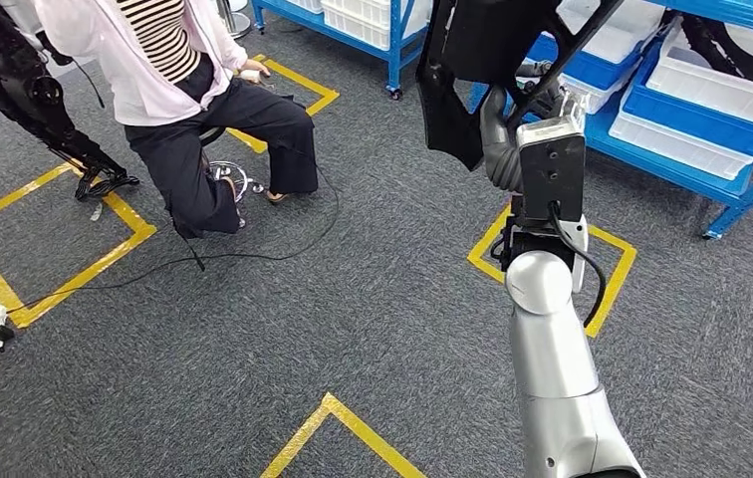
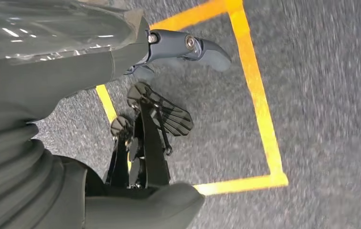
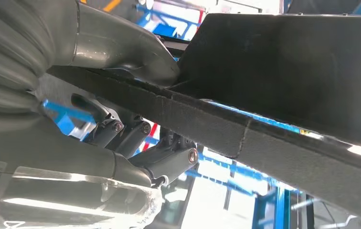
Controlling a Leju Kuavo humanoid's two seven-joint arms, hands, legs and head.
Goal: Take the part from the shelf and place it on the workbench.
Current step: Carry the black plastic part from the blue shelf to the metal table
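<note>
One hand carries the load: the right hand (image 1: 512, 124) is raised at about one o'clock from the robot, fingers wrapped around a narrow bar of the black part (image 1: 462, 75), thumb pressed on top. That part hangs in the air in front of the blue shelf (image 1: 691, 149), clear of its white bins (image 1: 721, 90). It looks stiff, felt-faced and light but wide, so I'd expect it to swing; a grip nearer its broad panel seems steadier. The left hand (image 2: 183, 47) hangs over the carpet, fingers apart, holding nothing.
</note>
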